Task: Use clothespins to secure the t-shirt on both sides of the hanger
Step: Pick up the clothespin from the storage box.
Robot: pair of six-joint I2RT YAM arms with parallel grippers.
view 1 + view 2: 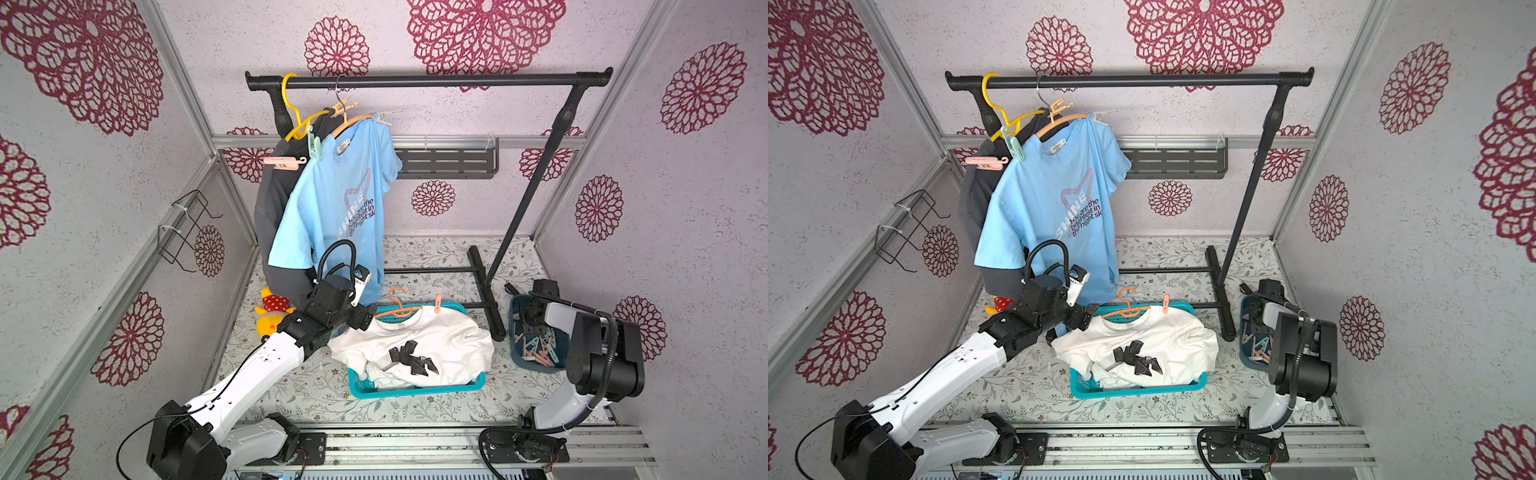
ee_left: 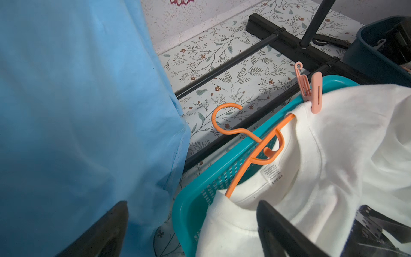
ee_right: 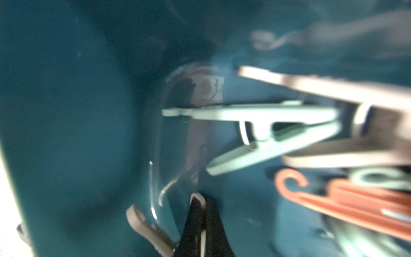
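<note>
A yellow stuffed toy (image 1: 269, 308) sits near the black garment rack (image 1: 428, 80).

White t-shirt (image 1: 440, 345) lies crumpled, spilling over teal basket (image 1: 415, 391), at 6 o'clock in both top views. Orange hanger (image 1: 397, 311) sits through the collar, hook pointing to 12. One peach clothespin (image 1: 438, 301) is clipped upright on the shoulder, 3 o'clock of the hook. Spare clothespins (image 1: 540, 353), pink, mint and whitish, are piled in dark blue bin (image 1: 514, 332) at 4 o'clock.
</note>
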